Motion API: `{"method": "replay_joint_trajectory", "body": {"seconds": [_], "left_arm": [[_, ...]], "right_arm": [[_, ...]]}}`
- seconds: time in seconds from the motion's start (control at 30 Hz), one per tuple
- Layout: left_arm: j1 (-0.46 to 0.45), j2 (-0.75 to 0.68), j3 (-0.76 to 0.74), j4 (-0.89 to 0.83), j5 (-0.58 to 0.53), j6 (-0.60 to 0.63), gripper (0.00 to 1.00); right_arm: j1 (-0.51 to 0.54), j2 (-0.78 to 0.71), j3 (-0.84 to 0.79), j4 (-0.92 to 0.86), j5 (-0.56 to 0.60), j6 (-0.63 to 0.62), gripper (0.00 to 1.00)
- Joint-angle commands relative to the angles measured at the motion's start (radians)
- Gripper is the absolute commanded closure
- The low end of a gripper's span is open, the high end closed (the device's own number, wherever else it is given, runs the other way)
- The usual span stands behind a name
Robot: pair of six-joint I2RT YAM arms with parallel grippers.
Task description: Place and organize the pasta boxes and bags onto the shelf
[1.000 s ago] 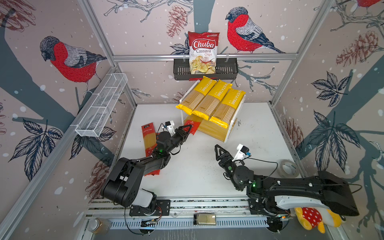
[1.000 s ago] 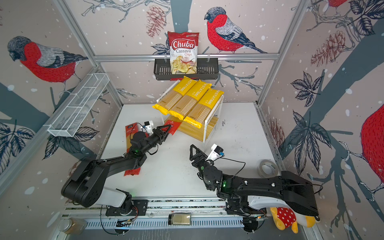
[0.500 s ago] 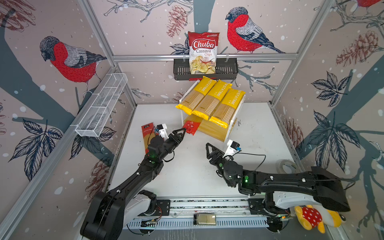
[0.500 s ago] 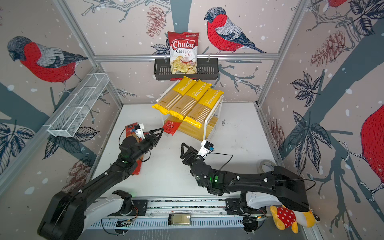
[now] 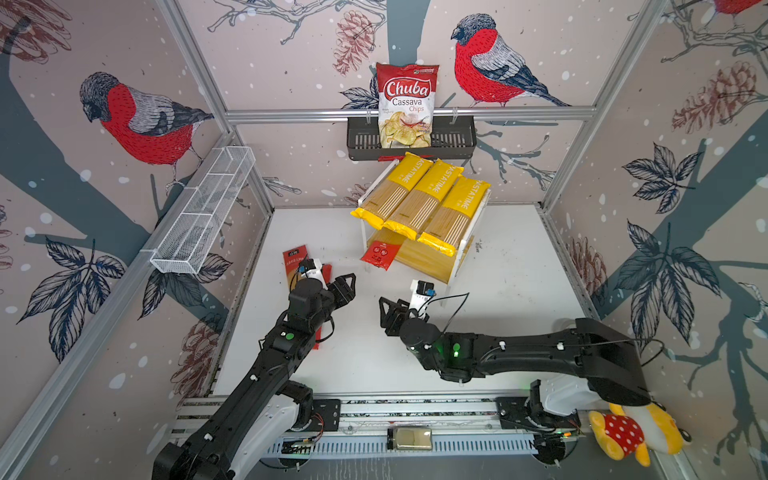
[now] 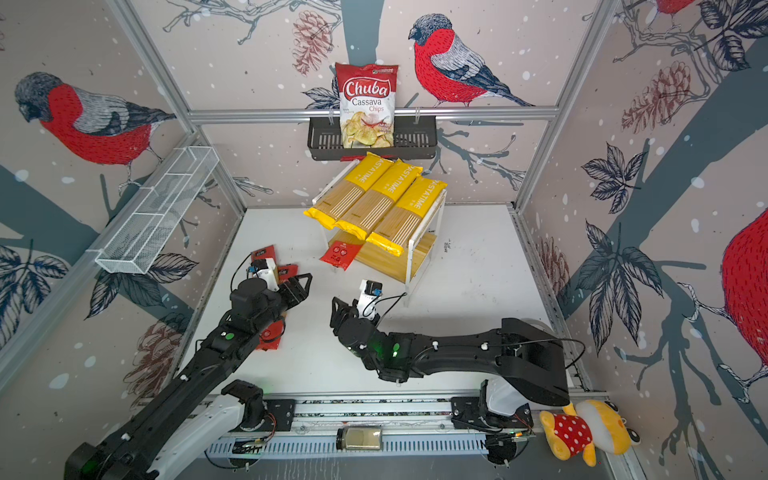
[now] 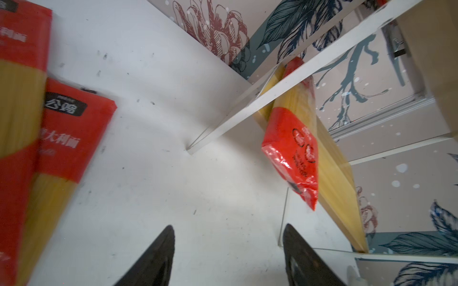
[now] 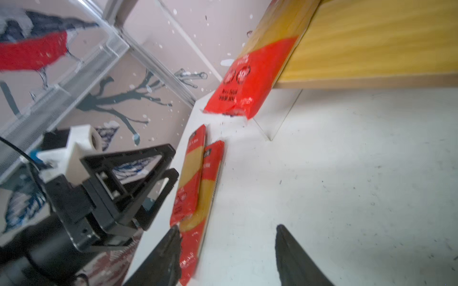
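Three yellow pasta bags (image 5: 419,199) (image 6: 374,203) lie side by side on the shelf's top tier. One red pack (image 5: 380,254) (image 7: 292,148) (image 8: 245,84) lies on the shelf's lower wooden board (image 8: 371,49), its end hanging over the front edge. Two more red packs (image 5: 294,262) (image 7: 64,138) (image 8: 198,178) lie on the table at the left, partly under my left arm. My left gripper (image 5: 348,286) (image 7: 228,229) is open and empty, between those packs and the shelf frame (image 7: 272,91). My right gripper (image 5: 383,313) (image 8: 226,227) is open and empty, just right of the left one.
A Chuba chips bag (image 5: 406,106) stands in a black basket (image 5: 453,143) on the back wall above the shelf. A white wire tray (image 5: 203,216) hangs on the left wall. A plush toy (image 5: 631,436) and a small jar (image 5: 412,438) sit at the front rail.
My left gripper has let go of the red pack on the lower tier, opened wider and drawn back from the shelf. My right gripper has moved left towards the middle.
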Motion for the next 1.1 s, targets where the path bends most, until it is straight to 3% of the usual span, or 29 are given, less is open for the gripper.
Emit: {"method": "replay_joint_trajectory", "body": {"seconds": [0.0, 0.2, 0.43, 0.8, 1.07], "left_arm": [[0.010, -0.005, -0.009, -0.055, -0.065, 0.068, 0.27], [0.116, 0.047, -0.039, -0.029, 0.015, 0.070, 0.26], [0.194, 0.130, -0.032, -0.030, 0.006, 0.090, 0.28], [0.203, 0.340, 0.151, -0.226, -0.212, 0.193, 0.32], [0.205, 0.512, 0.278, -0.419, -0.281, 0.258, 0.35]], "right_arm": [[0.027, 0.044, 0.024, -0.039, -0.003, -0.060, 0.39], [0.063, 0.129, 0.072, -0.072, 0.012, -0.104, 0.40], [0.088, 0.160, 0.090, -0.117, 0.012, -0.140, 0.40], [0.093, 0.060, -0.115, 0.077, -0.001, -0.232, 0.40], [0.090, 0.023, -0.186, 0.207, -0.047, -0.289, 0.40]]}}
